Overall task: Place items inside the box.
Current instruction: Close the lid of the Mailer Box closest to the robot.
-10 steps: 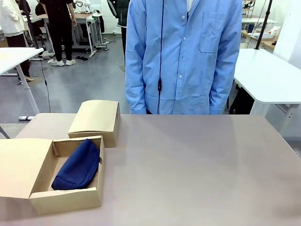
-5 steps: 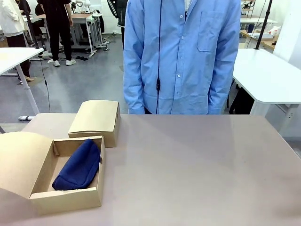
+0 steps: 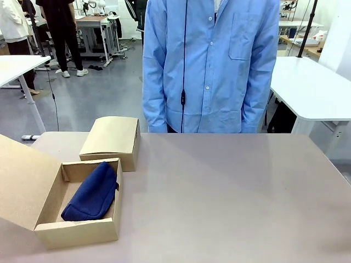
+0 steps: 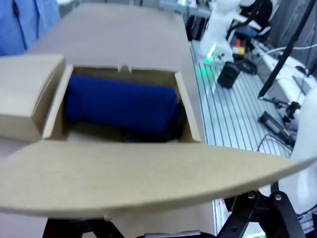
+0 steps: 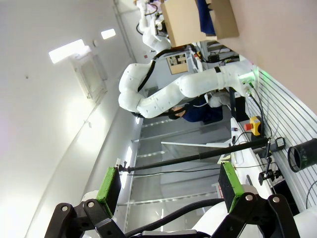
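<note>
An open cardboard box (image 3: 77,233) sits at the table's front left with a navy zip pencil case (image 3: 92,194) lying inside. Its lid flap (image 3: 24,181) stands tilted up on the left. In the left wrist view the flap (image 4: 148,173) lies across my left gripper (image 4: 161,198) and hides the fingertips; the black finger links (image 4: 270,215) stand wide apart. Beyond it are the navy case (image 4: 121,101) and the box wall (image 4: 188,114). My right gripper (image 5: 169,183) is open and holds nothing, far from the box (image 5: 188,20). The grey case, stapler, marker and knife are out of view.
A second, closed cardboard box (image 3: 111,139) stands just behind the open one, touching its back corner. A person in a blue shirt (image 3: 211,66) stands at the far edge with arms down. The bare tabletop (image 3: 230,192) stretches to the right.
The lid flap has swung up from lying flat on the left to a raised tilt. The person has shifted slightly to the left.
</note>
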Controlling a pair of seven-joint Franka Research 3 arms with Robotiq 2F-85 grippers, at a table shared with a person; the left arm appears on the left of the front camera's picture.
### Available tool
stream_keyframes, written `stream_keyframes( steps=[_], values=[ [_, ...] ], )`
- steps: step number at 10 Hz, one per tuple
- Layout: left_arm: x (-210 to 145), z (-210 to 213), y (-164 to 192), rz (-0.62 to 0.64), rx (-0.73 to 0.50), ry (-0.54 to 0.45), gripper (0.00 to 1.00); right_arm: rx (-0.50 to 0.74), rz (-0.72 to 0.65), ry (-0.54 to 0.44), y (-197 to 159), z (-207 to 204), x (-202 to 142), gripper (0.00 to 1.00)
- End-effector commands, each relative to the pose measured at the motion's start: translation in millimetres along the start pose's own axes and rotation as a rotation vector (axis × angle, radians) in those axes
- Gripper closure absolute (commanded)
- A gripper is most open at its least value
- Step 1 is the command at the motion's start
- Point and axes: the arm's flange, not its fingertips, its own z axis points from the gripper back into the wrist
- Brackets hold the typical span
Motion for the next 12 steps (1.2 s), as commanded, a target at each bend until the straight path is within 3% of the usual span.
stream_keyframes(
  steps=[1,3,5,7,8,10,12],
  values=[
    [9,5,-5,-0.073,0.0,-0.066,0.0,0.003,-0.014,-0.019,3,-3,0,0.0],
    [28,-5,-9,-0.107,-0.013,-0.114,0.0,0.003,-0.014,-0.019,3,-3,0,0.0],
    [40,-22,-8,-0.1,-0.015,-0.088,0.0,0.003,-0.014,-0.019,3,-3,0,0.0],
    [51,-45,-4,-0.104,0.046,-0.128,0.0,0.003,-0.014,-0.019,3,-3,0,0.0],
    [62,-55,-2,-0.14,0.12,-0.194,0.0,0.003,-0.014,-0.019,3,-3,0,0.0],
    [65,-86,2,-0.175,0.126,-0.188,0.0,0.003,-0.014,-0.019,3,-3,0,0.0],
    [63,-116,5,-0.125,0.156,-0.208,0.0,0.003,-0.014,-0.019,3,-3,0,0.0]
  ],
)
